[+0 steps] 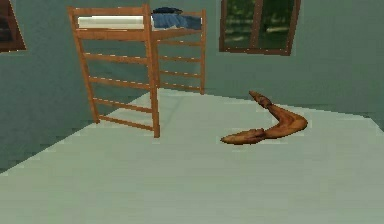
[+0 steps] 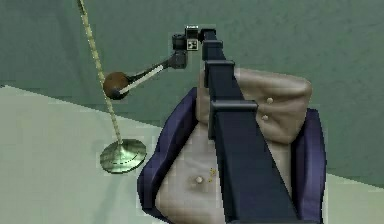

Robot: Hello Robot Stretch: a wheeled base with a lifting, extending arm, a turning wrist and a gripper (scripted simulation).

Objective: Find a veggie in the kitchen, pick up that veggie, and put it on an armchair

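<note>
Nearest, the arm (image 2: 235,120) reaches out across the purple-and-beige armchair (image 2: 185,180). Farther out and to the left, the gripper (image 2: 128,82) holds a round brown veggie (image 2: 115,84) in the air beside a floor lamp (image 2: 121,155). Whether the fingers are spread or pressed cannot be told. Finding and picking up look done. Setting it on the seat remains, as it seems to hang past the chair's left side.

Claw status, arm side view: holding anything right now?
Claw: holds a round brown lump, hanging clear of the floor.
</note>
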